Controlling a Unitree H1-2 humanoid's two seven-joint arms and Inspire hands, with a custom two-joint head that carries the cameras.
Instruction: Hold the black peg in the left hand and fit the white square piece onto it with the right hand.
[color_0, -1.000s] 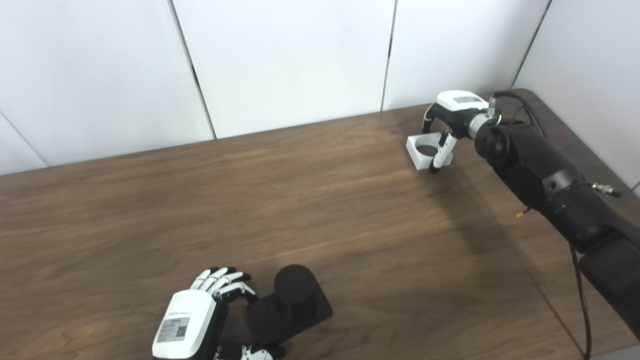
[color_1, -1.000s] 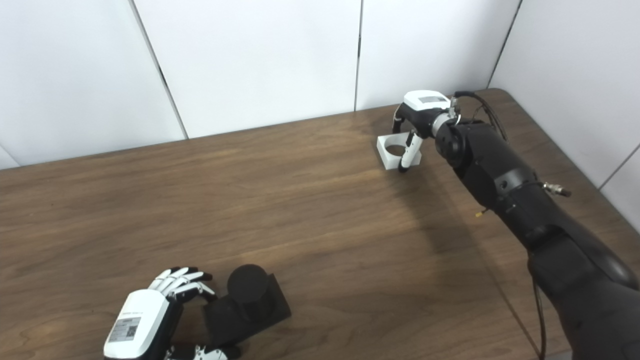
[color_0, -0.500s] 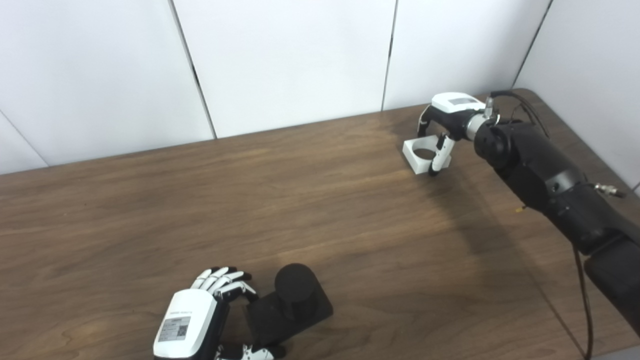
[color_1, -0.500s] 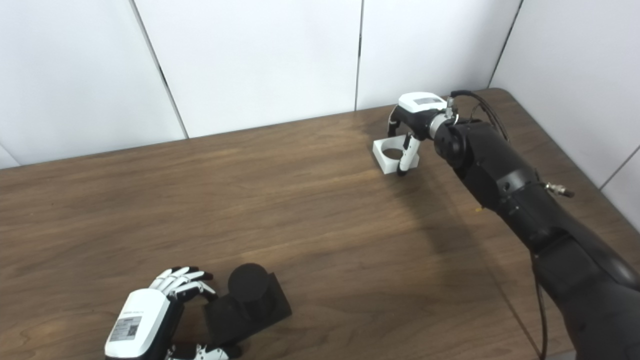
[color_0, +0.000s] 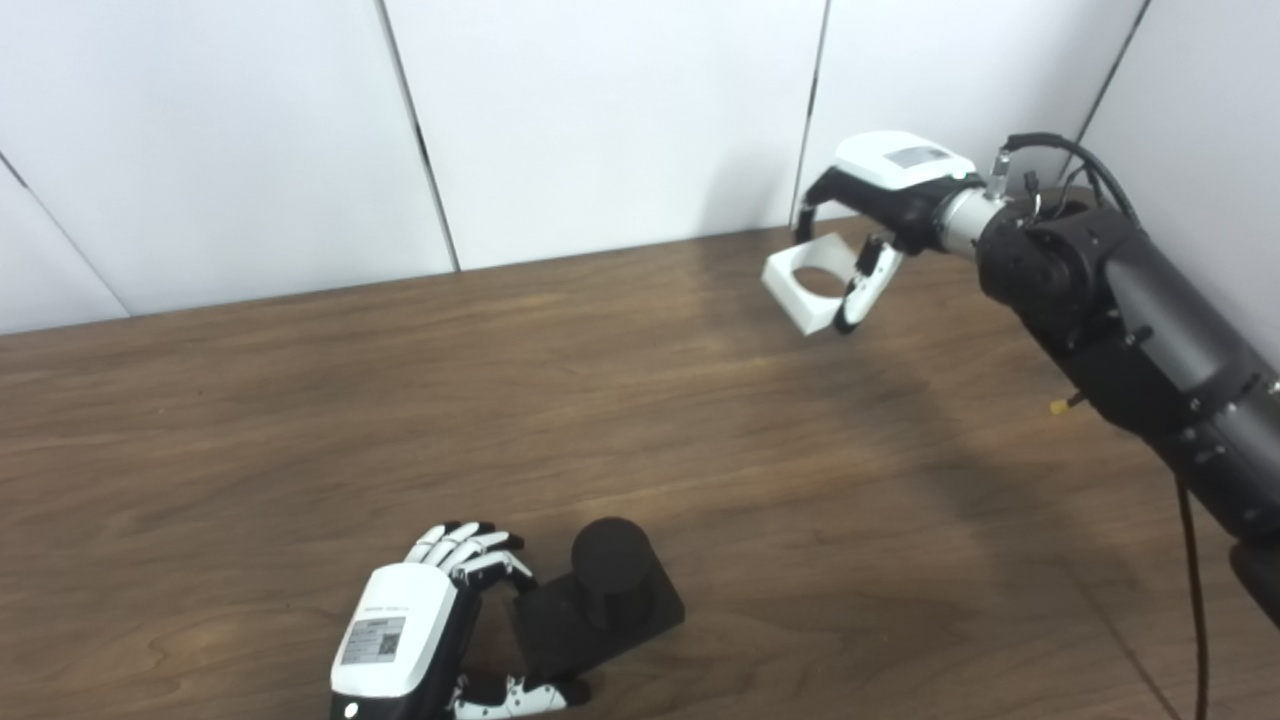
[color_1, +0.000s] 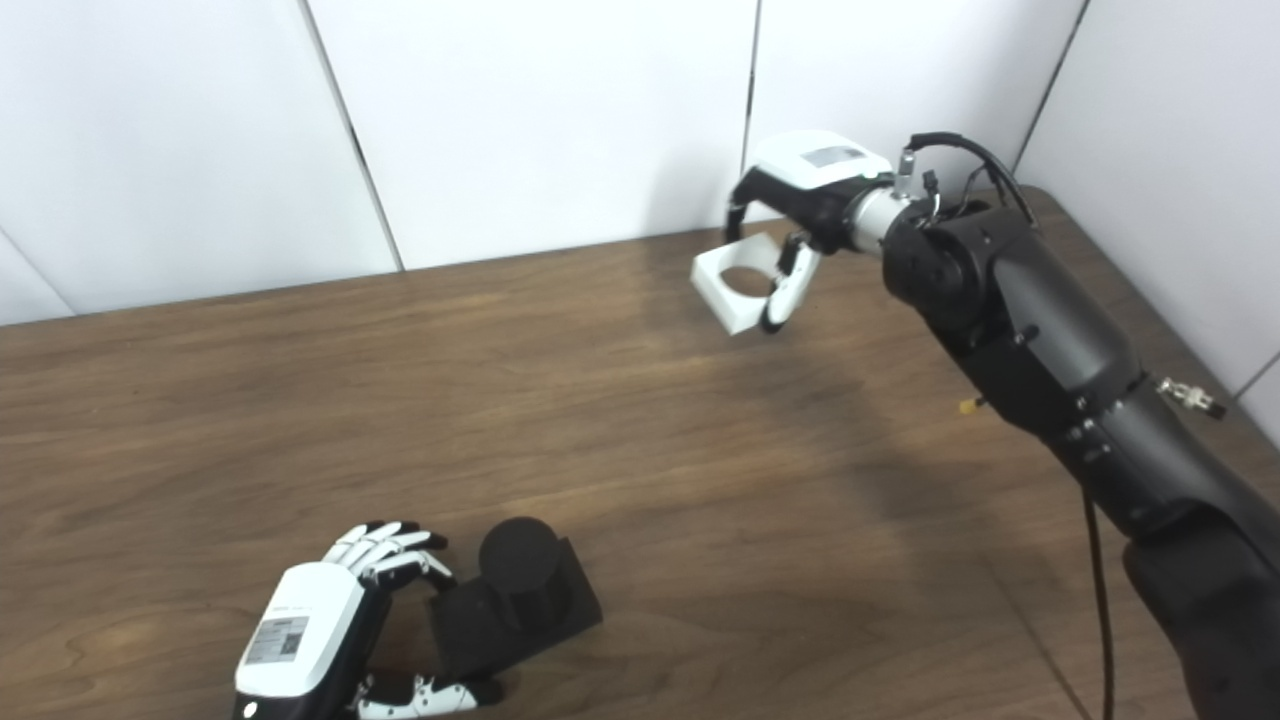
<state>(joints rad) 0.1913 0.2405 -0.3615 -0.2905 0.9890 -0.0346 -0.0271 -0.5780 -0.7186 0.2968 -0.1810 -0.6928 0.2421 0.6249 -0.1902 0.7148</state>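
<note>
On left hand, unreadable QR label

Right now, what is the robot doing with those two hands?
The robot is putting two parts together. Its left hand grips the flat base of a black peg, which sits on the wooden table near the front edge. Its right hand holds a white square piece with a round hole, lifted above the far side of the table. The two parts are far apart, so the white piece is not yet on the peg.
</note>
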